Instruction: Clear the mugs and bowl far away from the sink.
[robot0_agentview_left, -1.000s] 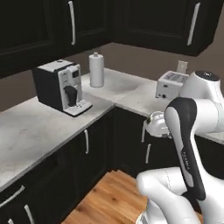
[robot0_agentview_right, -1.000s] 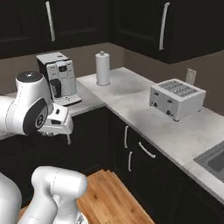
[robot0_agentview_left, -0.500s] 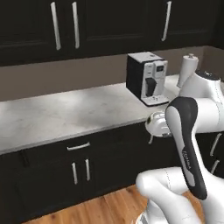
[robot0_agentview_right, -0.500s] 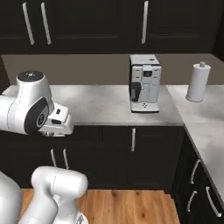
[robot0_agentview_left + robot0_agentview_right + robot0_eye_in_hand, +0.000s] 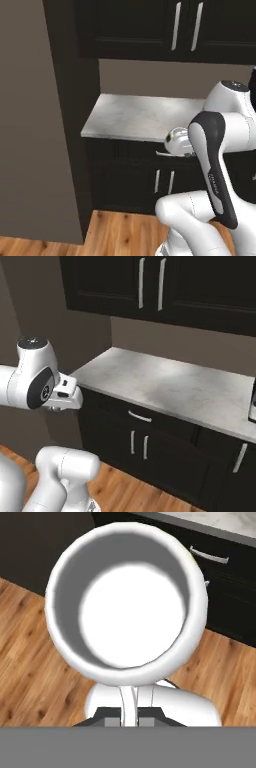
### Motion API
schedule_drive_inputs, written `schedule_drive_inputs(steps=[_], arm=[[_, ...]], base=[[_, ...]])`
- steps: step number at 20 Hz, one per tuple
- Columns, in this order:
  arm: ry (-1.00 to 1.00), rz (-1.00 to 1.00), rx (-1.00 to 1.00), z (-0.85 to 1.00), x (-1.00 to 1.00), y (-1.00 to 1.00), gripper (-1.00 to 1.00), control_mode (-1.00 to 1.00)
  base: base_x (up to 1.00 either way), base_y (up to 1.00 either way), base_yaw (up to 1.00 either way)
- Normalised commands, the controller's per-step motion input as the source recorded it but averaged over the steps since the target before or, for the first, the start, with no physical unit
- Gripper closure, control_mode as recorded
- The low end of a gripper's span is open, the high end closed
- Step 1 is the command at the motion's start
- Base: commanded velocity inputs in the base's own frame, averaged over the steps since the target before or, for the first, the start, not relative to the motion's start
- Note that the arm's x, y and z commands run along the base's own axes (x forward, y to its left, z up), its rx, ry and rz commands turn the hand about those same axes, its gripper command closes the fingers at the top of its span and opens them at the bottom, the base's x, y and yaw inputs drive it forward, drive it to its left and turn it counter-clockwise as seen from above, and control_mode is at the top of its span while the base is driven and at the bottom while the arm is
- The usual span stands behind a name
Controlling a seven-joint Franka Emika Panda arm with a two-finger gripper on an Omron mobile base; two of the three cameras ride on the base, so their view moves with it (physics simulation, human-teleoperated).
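From the left base view, we carry the white mug (image 5: 178, 141) in front of a marble counter (image 5: 135, 117); next we must set it down there, we judge. Across on the right, the counter (image 5: 165, 386) lies near. By the hand view, our gripper (image 5: 131, 714) pinches the mug's (image 5: 127, 602) handle, its mouth facing us.

Scene is lit evenly and softly; no hard shadows are cast. A pale sheen is seen on the counter (image 5: 165, 383). Cabinets (image 5: 165, 25) are rendered very dark. The mug (image 5: 125, 607) interior is overexposed, its edges softly blurred.
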Motion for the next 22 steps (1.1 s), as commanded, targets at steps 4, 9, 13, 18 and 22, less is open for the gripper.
schedule_drive_inputs(steps=[4, 9, 13, 18, 22], arm=[[0.00, 0.00, 0.00, 0.00, 0.00, 0.00, 1.00, 1.00], [0.00, 0.00, 0.00, 0.00, 0.00, 0.00, 1.00, 1.00], [0.00, 0.00, 0.00, 0.00, 0.00, 0.00, 1.00, 1.00], [0.00, 0.00, 0.00, 0.00, 0.00, 0.00, 1.00, 1.00], [0.00, 0.00, 0.00, 0.00, 0.00, 0.00, 1.00, 1.00]], base=[[0.36, -0.18, 0.30], [0.40, -0.56, 0.14], [0.49, -0.71, 0.04], [0.74, -0.16, 0.00], [0.48, 0.17, 0.00]])
